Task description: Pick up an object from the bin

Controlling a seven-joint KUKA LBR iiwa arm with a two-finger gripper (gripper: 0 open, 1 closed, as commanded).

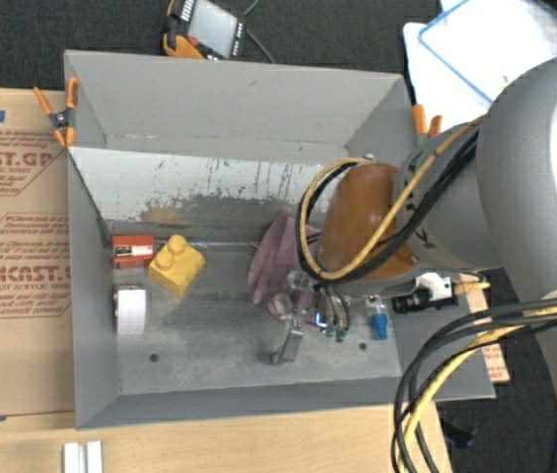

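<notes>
Mauve cloth (pixel 274 256), crumpled near the middle of the grey metal bin (pixel 209 106), is the object nearest the robot's gripper (pixel 285 347). The gripper hangs low over the floor, just in front of the cloth's near end. The cloth slumps where the sloping back wall meets the floor, which is probably why it sits bunched rather than flat. Its long axis runs from the back wall towards the front, leaning slightly left at the near end. Whether the gripper is open or closed cannot be told, so it cannot be said to hold anything. A yellow toy block (pixel 176 265), a red box (pixel 132 252) and a white roll (pixel 130 310) sit well apart at the left, away from the arm reaching in from the right.
</notes>
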